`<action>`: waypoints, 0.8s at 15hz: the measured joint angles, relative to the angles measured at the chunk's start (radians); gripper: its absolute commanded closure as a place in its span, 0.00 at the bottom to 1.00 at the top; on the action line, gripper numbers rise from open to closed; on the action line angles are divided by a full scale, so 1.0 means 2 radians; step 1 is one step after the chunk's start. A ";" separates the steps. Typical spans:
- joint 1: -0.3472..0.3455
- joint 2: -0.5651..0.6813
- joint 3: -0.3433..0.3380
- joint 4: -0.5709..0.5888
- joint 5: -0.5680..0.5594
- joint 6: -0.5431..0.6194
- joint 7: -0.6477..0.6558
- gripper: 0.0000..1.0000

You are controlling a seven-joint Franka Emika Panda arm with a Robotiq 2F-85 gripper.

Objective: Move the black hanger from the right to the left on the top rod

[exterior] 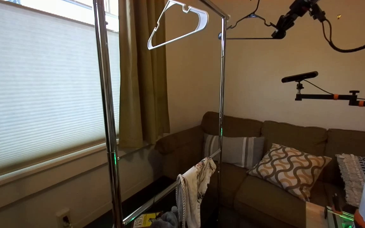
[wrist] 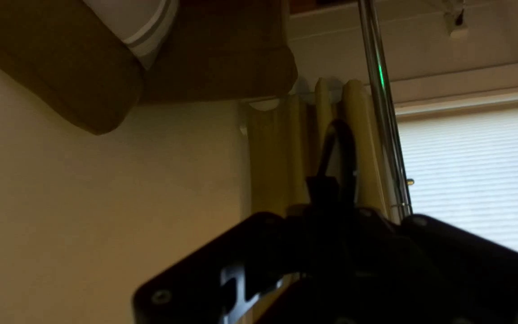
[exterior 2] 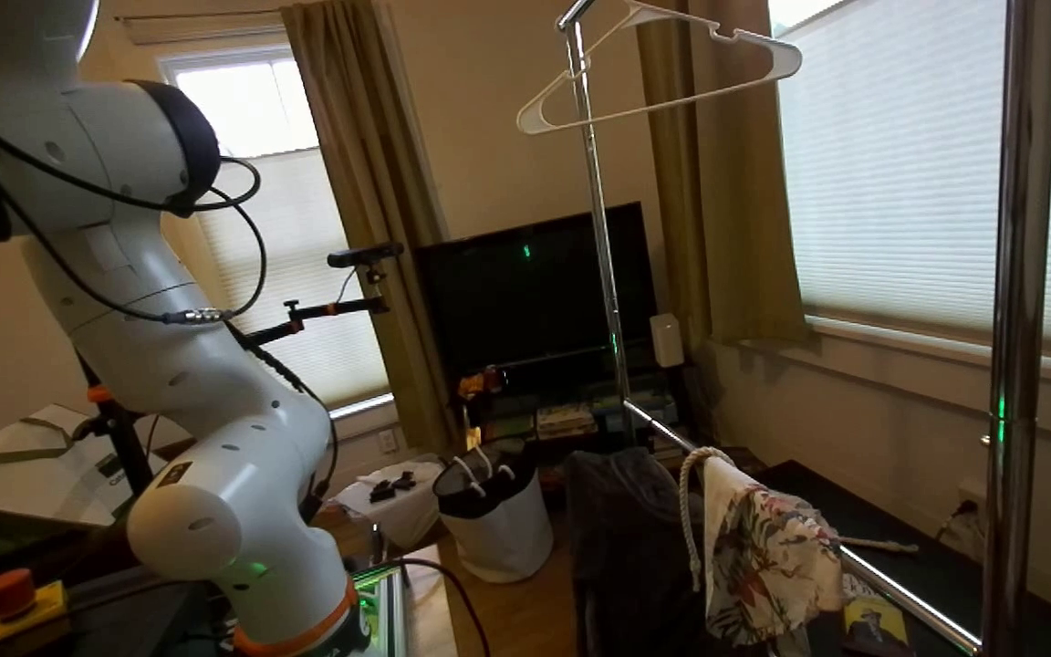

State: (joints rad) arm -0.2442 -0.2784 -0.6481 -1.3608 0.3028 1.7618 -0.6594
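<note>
In an exterior view, holds the black hanger (exterior: pixel 253 38) by its three-o'clock end, clenched in the gripper (exterior: pixel 279 32), reaching behind the chrome upright (exterior: pixel 222 72) at nine o'clock and out of frame at twelve. Has it at four o'clock from the top rod (exterior: pixel 213 7), three from the white hanger (exterior: pixel 177 38).

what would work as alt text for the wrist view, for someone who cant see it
Dark close-up of the black gripper at bottom centre, closed on the black hanger, a curved part of which shows above it. Behind, appearing upside down, are a chrome rack pole, a yellowish curtain, a pale window blind and, upper left, a brown sofa.
</note>
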 measured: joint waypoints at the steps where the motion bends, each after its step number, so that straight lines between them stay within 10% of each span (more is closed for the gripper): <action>1: -0.004 -0.002 0.002 -0.001 -0.019 -0.024 0.001 0.98; 12: -0.024 -0.092 0.092 -0.168 -0.261 -0.218 -0.046 0.98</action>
State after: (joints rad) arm -0.2914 -0.4616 -0.4640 -1.6961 -0.2198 1.3249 -0.7513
